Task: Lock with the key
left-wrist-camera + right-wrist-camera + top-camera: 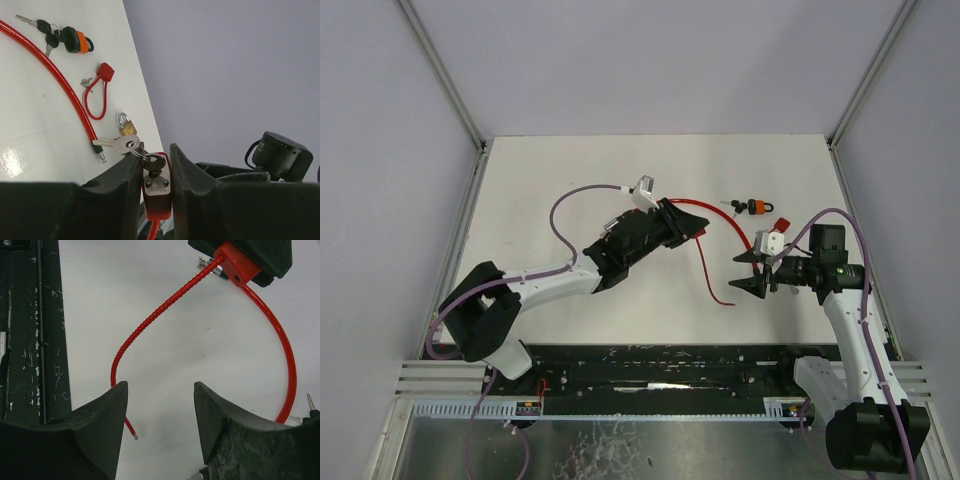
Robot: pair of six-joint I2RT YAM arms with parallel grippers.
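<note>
My left gripper (155, 150) is shut on the red body of a cable lock (158, 192), held off the table. A black-headed key (156, 164) sits in the lock's keyhole. A ring on that key carries a silver key (116, 144) that hangs to the left. From the lock body (237, 265) a ribbed red cable (155, 315) curves down to a loose metal tip (135, 437) above the table. My right gripper (161, 385) is open above the table with nothing between its fingers. The cable tip lies just beside its left finger. In the top view the two grippers (695, 225) (738, 273) face each other.
An orange padlock with a bunch of keys (77, 40) lies at the far right of the table. A small red cable lock (97, 92) and a brass padlock (127, 127) lie near it. A smooth red cable (287, 355) arcs across the table. A black rail (670, 365) runs along the near edge.
</note>
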